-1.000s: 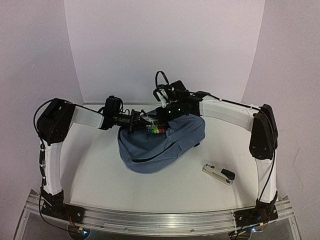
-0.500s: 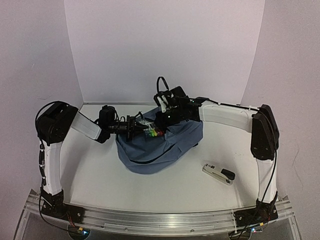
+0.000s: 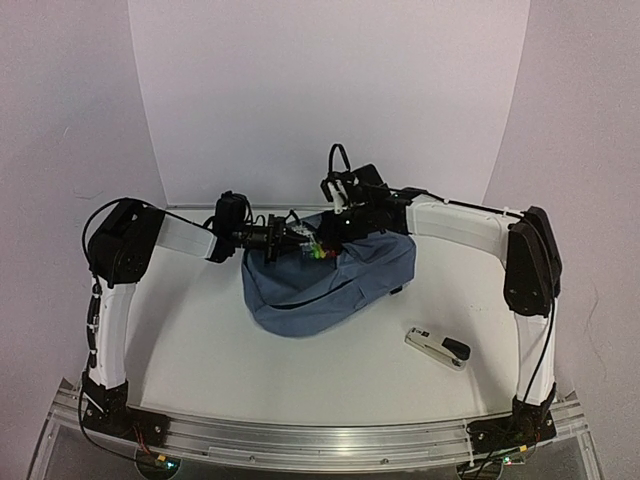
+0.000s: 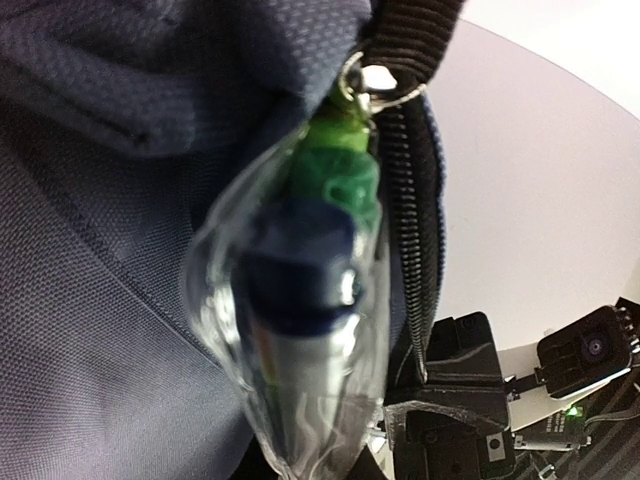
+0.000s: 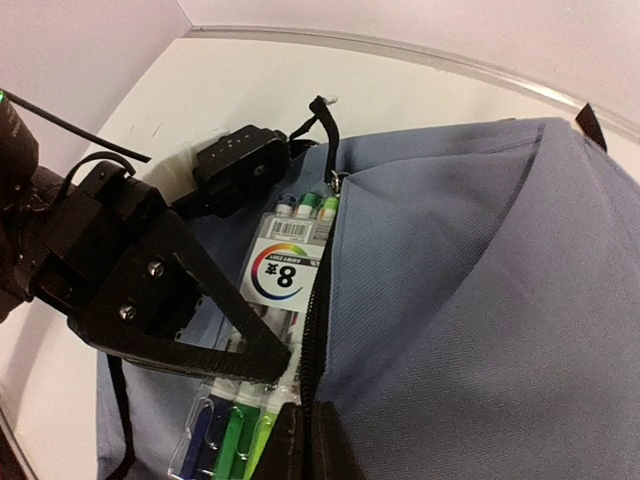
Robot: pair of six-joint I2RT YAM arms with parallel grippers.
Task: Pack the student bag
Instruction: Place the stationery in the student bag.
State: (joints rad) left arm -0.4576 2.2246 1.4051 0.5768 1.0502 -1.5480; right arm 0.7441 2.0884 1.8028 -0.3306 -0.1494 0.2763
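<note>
The student bag [image 3: 330, 290] lies slumped mid-way across the table [image 3: 200, 345], toward the far side, its zipper mouth open. Our left gripper [image 3: 283, 236] pinches a marker pack [image 5: 285, 275] narrowly at that mouth. The right gripper [image 3: 338, 228] hangs just beside it, and its jaws stand nearly shut.

White table [image 3: 200, 340], pale lilac walls [image 3: 330, 90]

Cloth, clear plastic, a touch of metal

The student bag [image 3: 330, 290] is seen as matt, finely woven cloth, edged by a black toothed zipper [image 4: 415, 250] with a coarse webbing pull [image 4: 415, 30] on a shiny metal ring [image 4: 385, 85]. The marker pack [image 5: 285, 320] is sleeved in glossy clear plastic with 1 printed paper label [image 5: 282, 270]. The table [image 3: 200, 340] is smooth, matt white.
</note>
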